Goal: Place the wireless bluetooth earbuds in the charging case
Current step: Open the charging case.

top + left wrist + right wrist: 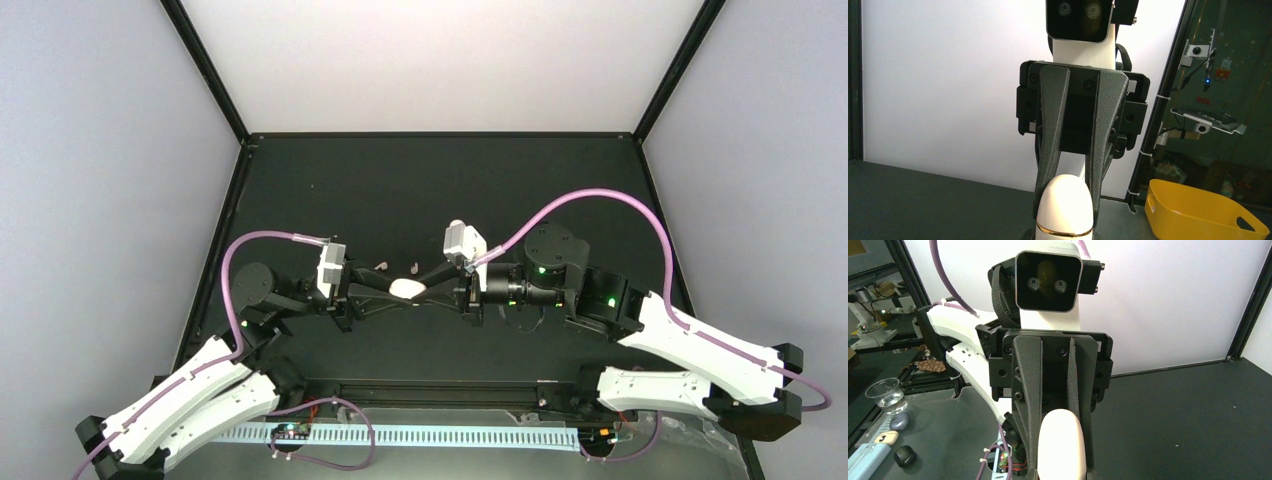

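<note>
Near the front edge of the worktop (430, 190), to either side of the case (405, 288), the two arms are bent low at the elbow and stretched inward, nose to nose. The case, a white oval with a gold seam that looks closed, is gripped between them, its long axis running from one pincer to the other. The left pincer (388, 292) is clamped on the case's left end. The right pincer (427, 284) is closed on the right end, with a finger down each flank. Whether the case rests on the worktop or is carried clear of it cannot be told.

Just beyond the case, two pale specks taken to be earbuds (412, 268) lie apart on the worktop, too small for their axes to be read; no others are made out. One is nearer to the left pincer, the other to the right. With both pincers occupied, it is judged that the case must be opened and one pincer freed before a bud is fetched.
</note>
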Controlling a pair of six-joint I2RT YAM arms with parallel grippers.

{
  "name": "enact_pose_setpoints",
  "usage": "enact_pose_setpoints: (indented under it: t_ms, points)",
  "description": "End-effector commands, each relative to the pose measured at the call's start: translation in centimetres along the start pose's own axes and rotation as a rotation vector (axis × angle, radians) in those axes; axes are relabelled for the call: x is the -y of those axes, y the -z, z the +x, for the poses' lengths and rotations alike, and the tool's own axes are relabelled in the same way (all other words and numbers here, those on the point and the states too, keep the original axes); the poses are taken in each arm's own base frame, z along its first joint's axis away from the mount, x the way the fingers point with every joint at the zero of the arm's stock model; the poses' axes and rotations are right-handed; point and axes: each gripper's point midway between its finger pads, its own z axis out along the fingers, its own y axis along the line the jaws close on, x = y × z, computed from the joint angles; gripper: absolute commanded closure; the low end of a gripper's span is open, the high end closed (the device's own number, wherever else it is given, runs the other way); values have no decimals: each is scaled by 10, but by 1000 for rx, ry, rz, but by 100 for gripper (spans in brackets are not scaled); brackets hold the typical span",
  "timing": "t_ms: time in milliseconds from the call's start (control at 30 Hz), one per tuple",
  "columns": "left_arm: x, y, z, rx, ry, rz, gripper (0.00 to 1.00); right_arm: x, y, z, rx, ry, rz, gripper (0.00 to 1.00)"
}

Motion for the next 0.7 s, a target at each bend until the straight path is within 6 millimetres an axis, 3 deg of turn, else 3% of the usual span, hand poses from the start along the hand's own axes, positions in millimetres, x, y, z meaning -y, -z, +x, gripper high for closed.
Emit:
enact_pose_setpoints:
  t_ms: [0,133,367,533,667]
  points:
    - [2,-2,-9,20,21,9,79,6,5,-14,67,37,51,93]
    - [3,-2,-8,23,26,15,73,7,5,-14,71,37,60,93]
    - [4,-2,-6,23,25,23,72,9,8,-15,84,37,78,94]
    - [4,-2,-7,27,27,25,77,9,8,-15,87,33,75,94]
    - [4,-2,-9,33,21,25,87,8,6,-14,82,28,61,94]
